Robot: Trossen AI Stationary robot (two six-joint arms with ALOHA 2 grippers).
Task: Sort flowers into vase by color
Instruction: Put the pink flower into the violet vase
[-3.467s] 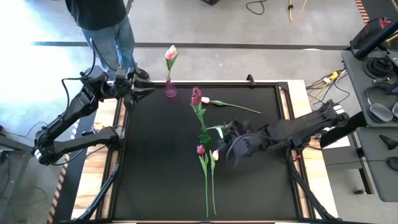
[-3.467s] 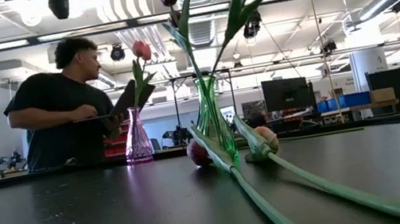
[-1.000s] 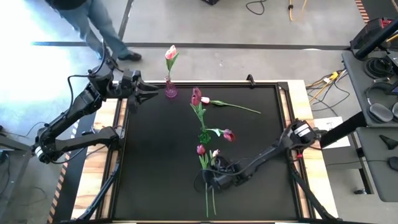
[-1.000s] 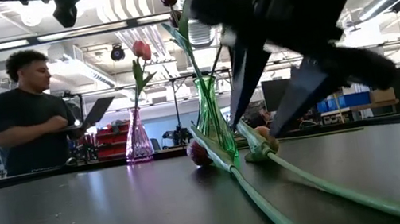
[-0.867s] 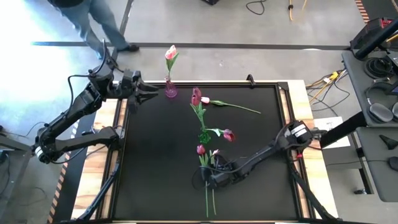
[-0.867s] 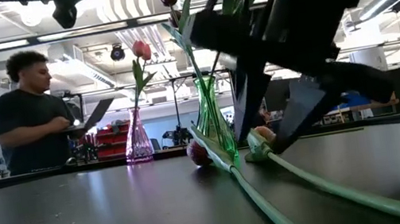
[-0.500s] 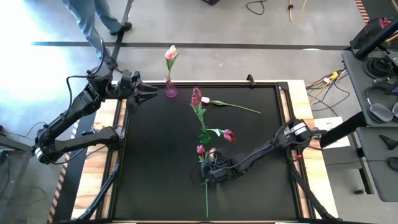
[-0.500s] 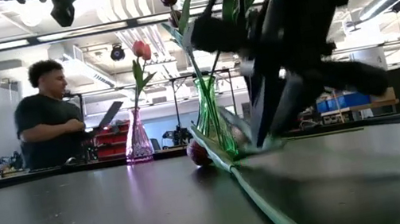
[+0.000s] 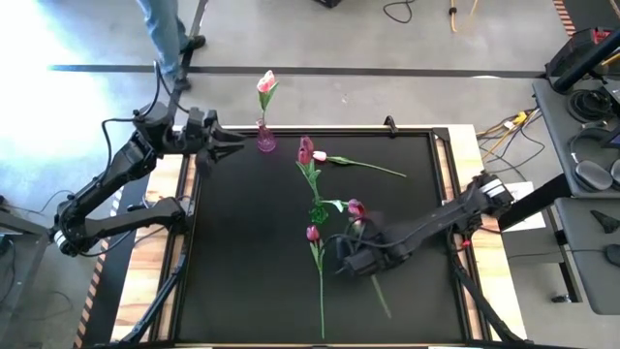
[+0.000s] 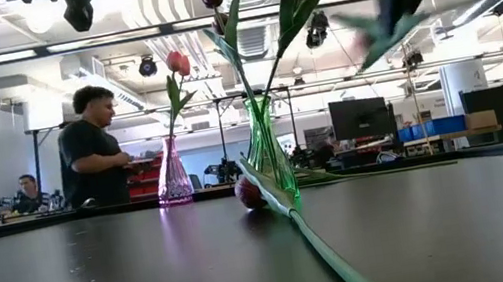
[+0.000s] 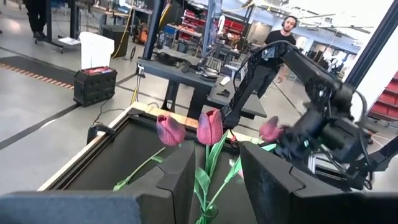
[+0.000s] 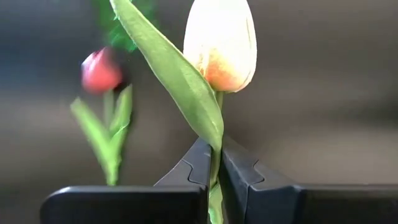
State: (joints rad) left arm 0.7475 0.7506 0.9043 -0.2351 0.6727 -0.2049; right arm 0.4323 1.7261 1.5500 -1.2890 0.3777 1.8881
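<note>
A grey concrete floor (image 9: 407,58) is crossed by a dark line; cables (image 9: 426,12) are trailed over it; ceiling ducts (image 10: 159,4), monitors (image 10: 359,116) and a standing person (image 10: 90,146) are seen behind.

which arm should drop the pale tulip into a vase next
The right. Its hand is already shut on the pale tulip, lifted above the table. The left hand sits open at the far-left edge, by the pink vase.
</note>
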